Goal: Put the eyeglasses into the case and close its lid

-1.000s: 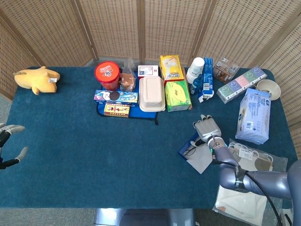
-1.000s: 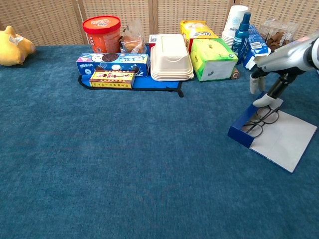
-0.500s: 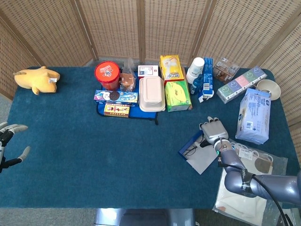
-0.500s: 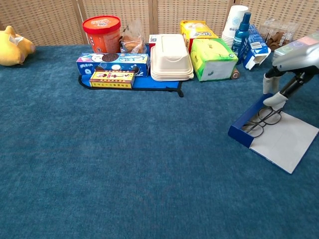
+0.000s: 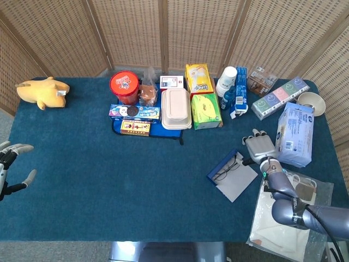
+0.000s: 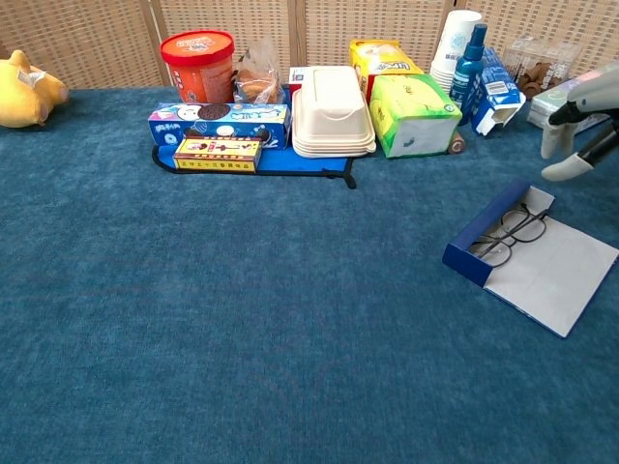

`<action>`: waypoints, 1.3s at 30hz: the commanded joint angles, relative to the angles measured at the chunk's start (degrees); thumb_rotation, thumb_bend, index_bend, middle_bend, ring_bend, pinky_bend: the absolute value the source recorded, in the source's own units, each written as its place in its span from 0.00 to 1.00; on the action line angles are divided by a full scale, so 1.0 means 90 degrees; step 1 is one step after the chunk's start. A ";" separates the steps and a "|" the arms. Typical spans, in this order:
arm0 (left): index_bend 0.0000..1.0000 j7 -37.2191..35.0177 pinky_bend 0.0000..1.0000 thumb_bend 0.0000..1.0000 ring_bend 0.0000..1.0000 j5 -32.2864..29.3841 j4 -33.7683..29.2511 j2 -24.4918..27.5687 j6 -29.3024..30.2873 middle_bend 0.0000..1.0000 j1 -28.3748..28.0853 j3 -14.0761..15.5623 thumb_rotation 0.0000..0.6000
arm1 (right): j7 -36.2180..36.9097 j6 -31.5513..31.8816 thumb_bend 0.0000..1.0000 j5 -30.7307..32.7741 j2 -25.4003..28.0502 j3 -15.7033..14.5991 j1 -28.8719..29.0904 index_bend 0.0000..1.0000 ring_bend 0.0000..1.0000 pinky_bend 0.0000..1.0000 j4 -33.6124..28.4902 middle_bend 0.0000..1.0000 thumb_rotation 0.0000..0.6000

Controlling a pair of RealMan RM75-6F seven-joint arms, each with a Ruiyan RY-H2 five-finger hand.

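The eyeglasses [image 6: 510,235] lie inside the open case [image 6: 488,271], its grey lid [image 6: 551,275] flat on the cloth. The right hand [image 5: 259,147] hovers just beside, fingers apart, empty; it should slip under the lid's outer edge and fold it over gently

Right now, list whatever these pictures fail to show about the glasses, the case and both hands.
- Eyeglasses: too small in head view to tell whether they lie fully inside the case.
- Right hand: cut off by the right edge in chest view.
- Left hand: cut by the left edge in head view; absent from chest view.
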 commanded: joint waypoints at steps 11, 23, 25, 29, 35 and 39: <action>0.24 0.0039 0.08 0.31 0.21 0.0004 -0.0042 0.0011 -0.0006 0.28 -0.0016 0.0004 1.00 | -0.0257 -0.0311 0.31 0.0253 -0.0005 -0.0250 -0.0010 0.26 0.03 0.13 0.0146 0.29 0.48; 0.24 0.0009 0.08 0.31 0.21 0.0022 -0.0046 0.0028 0.0105 0.28 0.0048 0.0026 1.00 | -0.0325 -0.0403 0.31 0.0035 -0.0136 -0.0197 0.0140 0.27 0.03 0.13 -0.0124 0.29 0.47; 0.24 -0.0011 0.08 0.31 0.21 0.0020 -0.0032 0.0028 0.0122 0.28 0.0061 0.0030 1.00 | -0.0349 -0.0378 0.31 0.0030 -0.0148 -0.0199 0.0172 0.27 0.04 0.13 -0.0186 0.29 0.47; 0.24 -0.0052 0.08 0.31 0.21 0.0015 0.0007 0.0012 0.0131 0.28 0.0076 0.0038 1.00 | -0.0471 -0.0228 0.30 0.0015 -0.0142 -0.0215 0.0264 0.27 0.04 0.13 -0.0476 0.29 0.46; 0.24 -0.0093 0.08 0.31 0.21 0.0024 0.0055 -0.0017 0.0130 0.28 0.0076 0.0047 1.00 | -0.0597 0.0005 0.30 -0.0030 -0.0132 -0.0182 0.0376 0.27 0.04 0.13 -0.0947 0.29 0.42; 0.24 -0.0120 0.08 0.31 0.21 0.0023 0.0082 -0.0019 0.0141 0.28 0.0085 0.0049 1.00 | -0.0611 0.0154 0.30 -0.0140 -0.0148 -0.0151 0.0387 0.27 0.04 0.13 -0.1049 0.29 0.42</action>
